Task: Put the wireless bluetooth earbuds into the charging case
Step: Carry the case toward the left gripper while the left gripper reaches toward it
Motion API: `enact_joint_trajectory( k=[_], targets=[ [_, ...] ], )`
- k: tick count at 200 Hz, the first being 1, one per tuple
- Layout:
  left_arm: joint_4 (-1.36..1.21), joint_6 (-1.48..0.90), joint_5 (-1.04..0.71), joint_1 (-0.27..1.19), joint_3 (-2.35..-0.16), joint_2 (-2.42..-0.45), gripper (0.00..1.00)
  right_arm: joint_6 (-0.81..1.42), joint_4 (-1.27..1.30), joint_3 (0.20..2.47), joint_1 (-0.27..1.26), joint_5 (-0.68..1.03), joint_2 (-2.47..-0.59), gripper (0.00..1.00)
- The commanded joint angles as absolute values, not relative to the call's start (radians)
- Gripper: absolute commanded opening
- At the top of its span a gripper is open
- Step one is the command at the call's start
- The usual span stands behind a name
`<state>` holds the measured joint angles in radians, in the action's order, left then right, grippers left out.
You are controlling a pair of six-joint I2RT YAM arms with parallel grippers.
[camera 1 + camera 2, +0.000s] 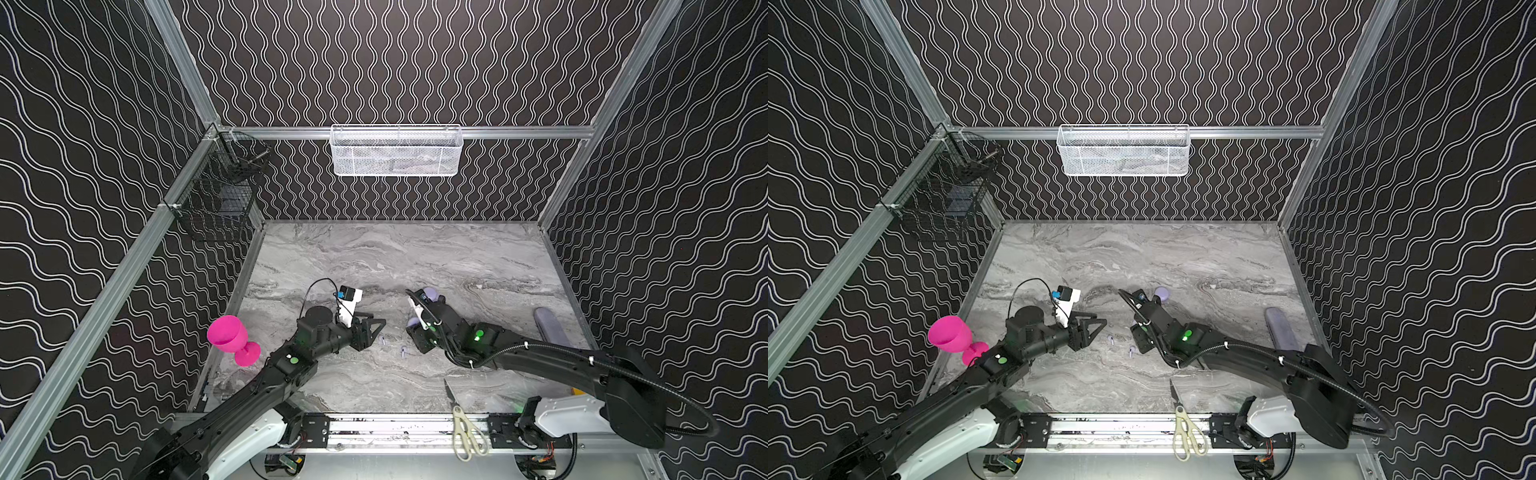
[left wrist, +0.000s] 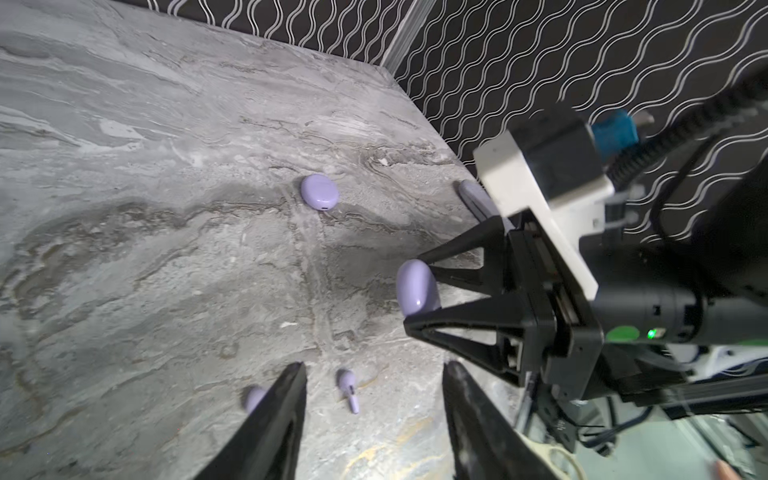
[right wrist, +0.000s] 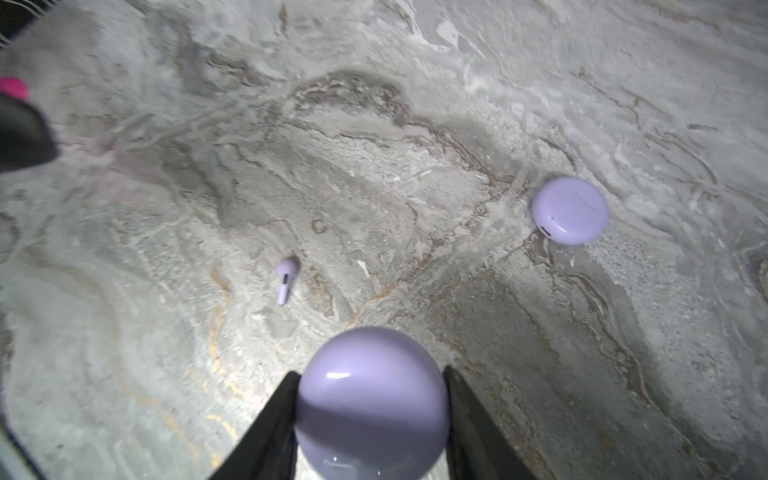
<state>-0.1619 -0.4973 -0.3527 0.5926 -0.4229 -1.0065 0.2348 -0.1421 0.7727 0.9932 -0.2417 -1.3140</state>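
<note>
My left gripper (image 2: 374, 369) hangs over the marble table (image 2: 124, 208), jaws apart and empty. I see one earbud (image 2: 348, 384) lying on the table just beyond its tips, and a second earbud (image 2: 254, 397) half hidden by one finger. My right gripper (image 3: 372, 374) pinches a closed lavender charging case (image 3: 370, 411). A second case (image 3: 570, 210) lies shut, well apart from it.
</note>
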Motion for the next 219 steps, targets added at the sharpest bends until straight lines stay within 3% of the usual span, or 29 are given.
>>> enact_joint_trajectory(
  k=[1,79,155,219],
  targets=[
    [-0.061,-0.521,-0.403,0.594,-0.479,-1.02,0.56,0.2,-0.042,0.741,1.007,-0.233,-1.261,0.4],
    [0.117,-0.488,-0.593,0.594,-0.667,-1.135,0.6,0.151,0.004,0.686,1.048,-0.235,-1.157,0.4],
    [0.049,-0.539,-0.741,0.594,-0.705,-1.226,0.59,0.123,0.004,0.711,1.071,-0.245,-1.153,0.4],
    [0.02,-0.542,-0.749,0.594,-0.703,-1.266,0.58,0.114,0.002,0.76,1.096,-0.239,-1.193,0.4]
  ],
)
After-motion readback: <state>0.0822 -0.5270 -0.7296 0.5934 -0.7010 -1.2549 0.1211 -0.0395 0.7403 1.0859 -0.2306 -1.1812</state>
